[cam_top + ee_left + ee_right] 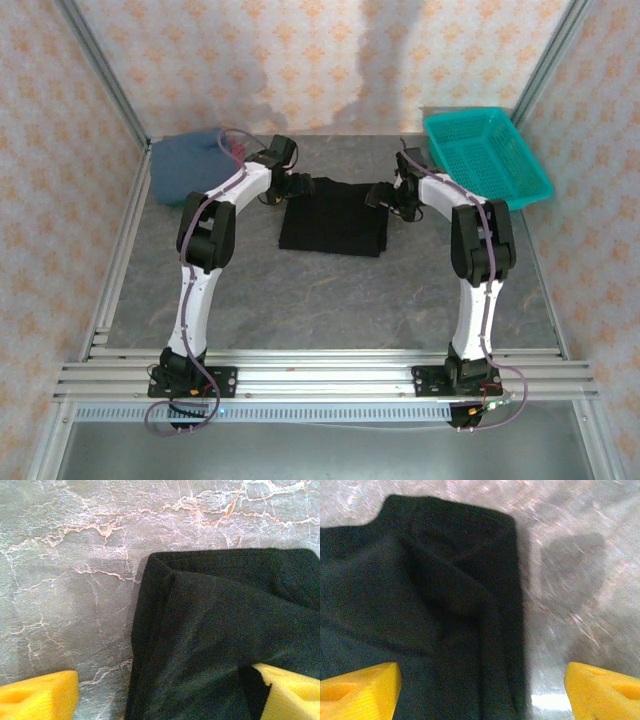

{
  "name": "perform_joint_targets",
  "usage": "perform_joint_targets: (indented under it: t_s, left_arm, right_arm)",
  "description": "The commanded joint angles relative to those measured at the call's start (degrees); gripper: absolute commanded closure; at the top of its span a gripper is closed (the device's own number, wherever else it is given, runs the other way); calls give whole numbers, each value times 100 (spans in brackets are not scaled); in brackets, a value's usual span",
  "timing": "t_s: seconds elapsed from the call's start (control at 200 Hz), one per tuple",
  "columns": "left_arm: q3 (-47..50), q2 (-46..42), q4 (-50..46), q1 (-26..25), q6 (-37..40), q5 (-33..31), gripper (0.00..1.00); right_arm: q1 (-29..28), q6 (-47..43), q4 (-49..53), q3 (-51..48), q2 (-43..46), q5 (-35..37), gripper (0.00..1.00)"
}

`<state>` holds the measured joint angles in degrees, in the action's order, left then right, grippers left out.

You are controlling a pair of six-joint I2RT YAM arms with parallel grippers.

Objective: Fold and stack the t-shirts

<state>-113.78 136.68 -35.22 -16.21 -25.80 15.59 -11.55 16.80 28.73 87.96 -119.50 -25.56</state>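
T-shirt (333, 217), black — edges under jaws | left gripper (165, 680), right gripper (482, 675): wide, empty

Cropped cloth, clipped fingers, one soft view

In the left wrist view the black t-shirt (215, 640) runs off the right and bottom edges. The fingers (42, 695) of the left gripper (167, 692) show as yellow tips cut by the bottom edge, with a cloth fold covering the inner side of one. The right wrist view is blurred, most of all on the table (580, 570), and the shirt leaves by the left and bottom edges. From above, the left arm (225, 195) hides part of the slate-blue t-shirt (185, 165), and the fingertips there are too small to make out.
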Motion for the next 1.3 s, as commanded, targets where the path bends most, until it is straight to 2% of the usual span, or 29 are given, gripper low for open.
perform_joint_targets:
  t_s: [0.0, 0.245, 0.42, 0.65, 0.726, 0.916, 1.006, 1.166, 1.296]
  left_arm:
    - [-234, 471, 104, -232, -210, 184, 17]
    - [-533, 826, -129, -608, -338, 303, 27]
    - [-1054, 1149, -273, -942, -346, 563, 44]
    - [-1721, 1375, -971, -914, -146, 408, 90]
    - [-1780, 1164, -1078, -815, -92, 248, 100]
    - [-1847, 287, -1246, -616, 394, -440, 100]
    - [-2170, 49, -1476, -502, 698, -644, 100]
    - [-3164, 87, -2065, -327, 1217, -602, 100]
    - [-3379, 30, -2126, -188, 1440, -423, 100]
  right_arm:
    - [38, -127, 295, 417, -375, -312, 18]
    - [133, 79, 91, 361, -474, -637, 20]
    - [142, 121, 2, 301, -524, -800, 20]
    - [145, 95, 65, 335, -444, -880, 20]
    - [144, 106, 55, 312, -357, -900, 20]
    - [153, 275, -311, 12, 195, -1090, 13]
    - [164, 446, -652, -159, 529, -1239, 10]
    - [174, 776, -1093, -205, 845, -1687, 8]
    - [171, 1032, -1248, -98, 911, -1936, 8]
